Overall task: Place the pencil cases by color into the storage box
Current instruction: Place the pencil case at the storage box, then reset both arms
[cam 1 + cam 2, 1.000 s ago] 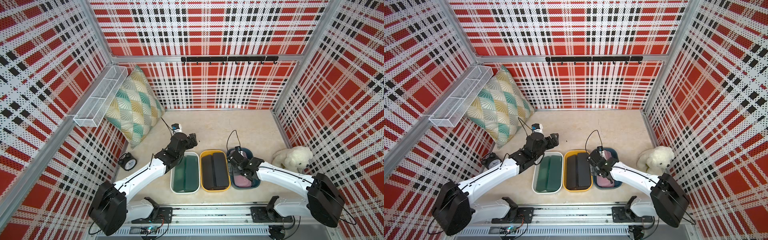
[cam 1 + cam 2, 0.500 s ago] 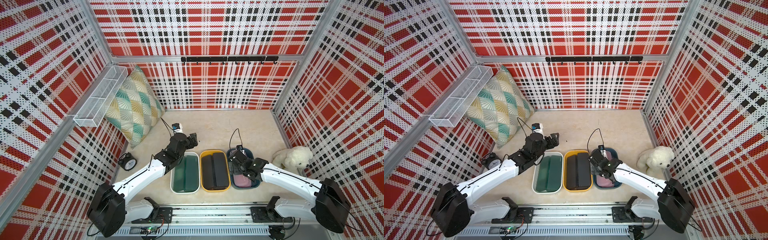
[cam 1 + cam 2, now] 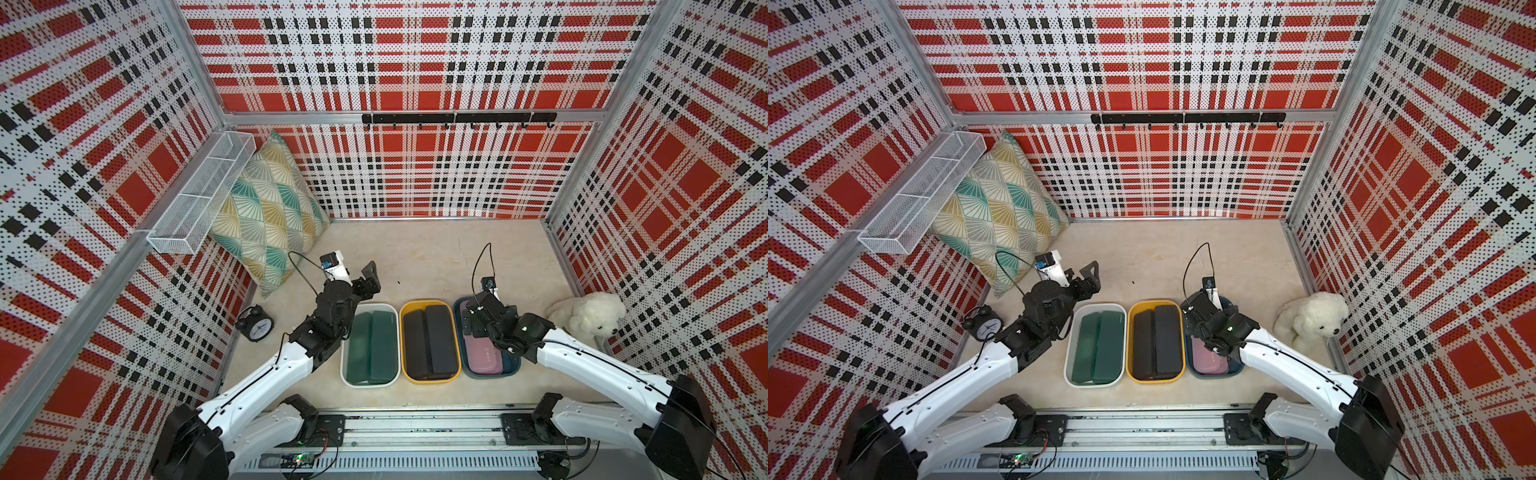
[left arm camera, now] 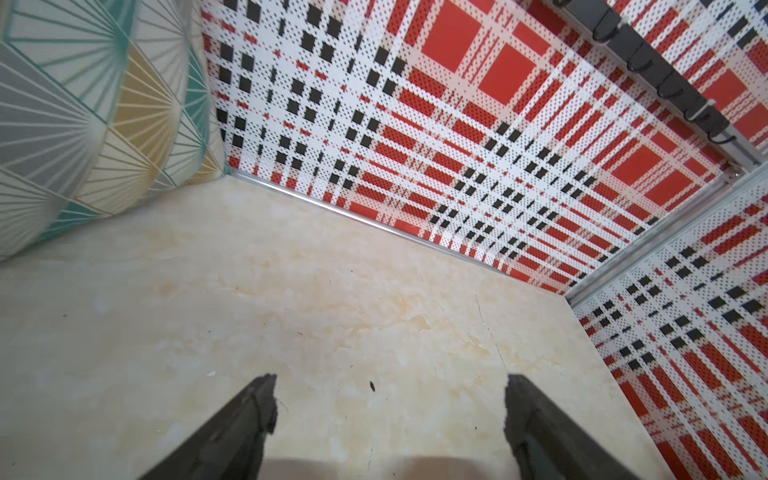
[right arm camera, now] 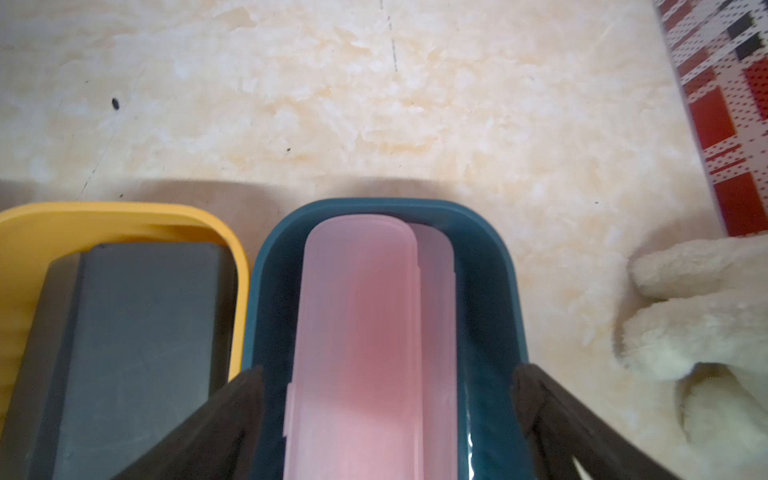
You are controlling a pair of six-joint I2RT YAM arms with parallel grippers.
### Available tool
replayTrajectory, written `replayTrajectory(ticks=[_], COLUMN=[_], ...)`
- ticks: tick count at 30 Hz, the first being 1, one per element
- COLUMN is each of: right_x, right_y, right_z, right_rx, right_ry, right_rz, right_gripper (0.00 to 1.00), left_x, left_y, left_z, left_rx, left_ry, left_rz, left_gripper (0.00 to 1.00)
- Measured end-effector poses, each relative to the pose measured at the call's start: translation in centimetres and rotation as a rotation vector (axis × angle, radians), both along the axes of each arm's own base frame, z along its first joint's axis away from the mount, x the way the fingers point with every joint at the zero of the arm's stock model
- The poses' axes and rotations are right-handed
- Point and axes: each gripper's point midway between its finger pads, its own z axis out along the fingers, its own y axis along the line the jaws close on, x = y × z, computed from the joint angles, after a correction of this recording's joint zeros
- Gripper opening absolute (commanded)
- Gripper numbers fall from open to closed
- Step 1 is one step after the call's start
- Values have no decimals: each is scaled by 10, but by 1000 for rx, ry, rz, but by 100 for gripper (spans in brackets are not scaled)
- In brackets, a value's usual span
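Lifting straight up looks to me the best move for the right tool (image 5: 386,372). It hangs spread wide and empty over the blue tub (image 5: 374,205), a finger on either side of the pink pencil cases (image 5: 357,332), and any sideways drift could catch the rim. The pink ones are pale, smooth and round-ended, one overlapping another. The black cases (image 3: 430,340) lie in the yellow tub (image 3: 428,303) and the green cases (image 3: 372,345) in the white tub (image 3: 371,385). The left tool (image 4: 388,382) hangs wide open, holding nothing, over the table (image 3: 415,257) beyond the white tub.
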Motion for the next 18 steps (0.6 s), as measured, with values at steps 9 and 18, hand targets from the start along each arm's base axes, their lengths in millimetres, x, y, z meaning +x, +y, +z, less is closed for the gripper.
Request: replayTrajectory(ticks=[9, 18], right_x=[26, 25], right_y=[-85, -133], right_z=[35, -44], right_rx=[5, -153], right_ry=[-197, -167], right_rz=[-202, -220], right_gripper=[100, 100], left_x=[-16, -58], left_y=[63, 114], left_z=[3, -66], left_rx=[23, 256], left_ry=[-112, -162], left_rz=[223, 388], left_gripper=[90, 87])
